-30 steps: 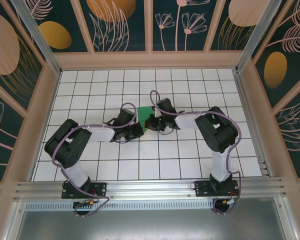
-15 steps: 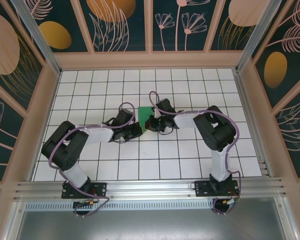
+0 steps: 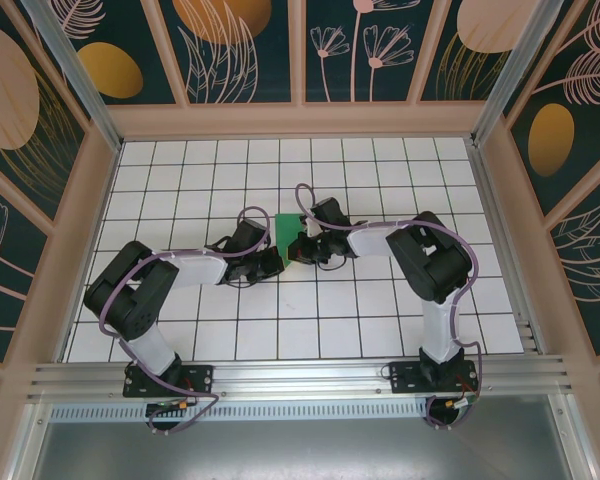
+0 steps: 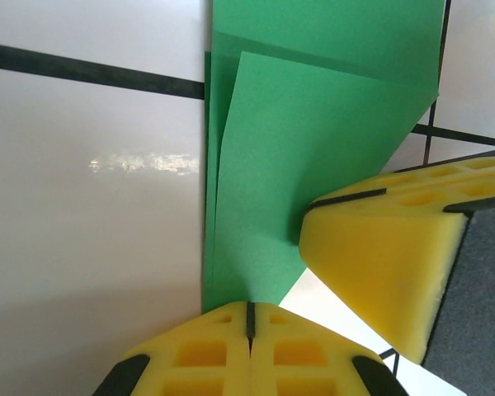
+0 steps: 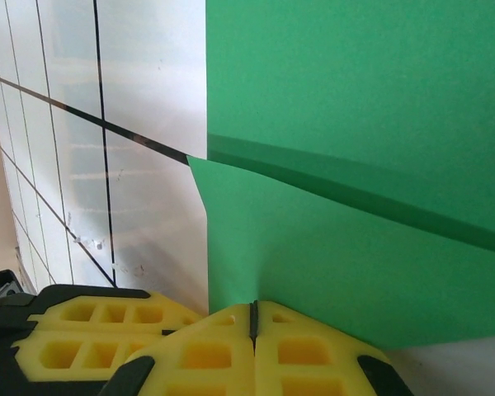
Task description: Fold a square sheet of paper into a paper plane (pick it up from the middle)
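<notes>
White gridded table (image 3: 360, 322), floral teal walls (image 3: 250, 60)

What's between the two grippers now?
The square sheet of paper: in the left wrist view its raised flap runs from the left gripper to the right gripper.

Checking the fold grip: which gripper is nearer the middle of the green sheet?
Right, by a little. The right gripper meets the square sheet of paper partway along its raised flap; the left gripper is shut at the flap's corner.

L tool (image 4: 249, 315), R tool (image 5: 252, 318): pads together, prob. tip-to-tip
</notes>
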You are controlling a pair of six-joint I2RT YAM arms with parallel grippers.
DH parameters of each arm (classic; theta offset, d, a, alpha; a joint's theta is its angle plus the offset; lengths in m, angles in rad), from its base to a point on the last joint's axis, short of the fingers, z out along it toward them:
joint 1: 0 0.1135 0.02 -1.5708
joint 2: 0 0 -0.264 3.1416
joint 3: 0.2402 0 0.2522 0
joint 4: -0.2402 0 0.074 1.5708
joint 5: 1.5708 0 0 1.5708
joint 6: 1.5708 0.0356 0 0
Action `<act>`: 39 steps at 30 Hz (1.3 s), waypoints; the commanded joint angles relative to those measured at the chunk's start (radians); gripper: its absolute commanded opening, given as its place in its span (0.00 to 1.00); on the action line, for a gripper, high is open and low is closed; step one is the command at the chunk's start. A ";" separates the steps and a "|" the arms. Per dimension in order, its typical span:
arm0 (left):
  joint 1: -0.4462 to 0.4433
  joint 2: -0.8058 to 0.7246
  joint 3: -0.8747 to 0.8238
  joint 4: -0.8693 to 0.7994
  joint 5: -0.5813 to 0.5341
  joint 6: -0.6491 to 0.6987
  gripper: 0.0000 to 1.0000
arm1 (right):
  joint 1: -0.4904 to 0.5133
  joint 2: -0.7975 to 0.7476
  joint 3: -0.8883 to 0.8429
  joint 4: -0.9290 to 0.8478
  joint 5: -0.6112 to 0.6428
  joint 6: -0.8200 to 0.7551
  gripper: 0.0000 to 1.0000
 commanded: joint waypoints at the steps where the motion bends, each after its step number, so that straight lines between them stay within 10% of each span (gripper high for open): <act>1: 0.004 0.040 -0.020 -0.073 -0.041 -0.003 0.00 | 0.010 0.030 0.029 -0.058 0.016 -0.050 0.00; 20: 0.003 0.031 -0.060 -0.114 -0.067 -0.010 0.00 | -0.181 0.062 0.134 -0.120 0.155 -0.169 0.00; 39: 0.003 0.025 -0.045 -0.102 -0.061 -0.003 0.00 | -0.014 0.032 0.084 -0.073 0.070 -0.100 0.00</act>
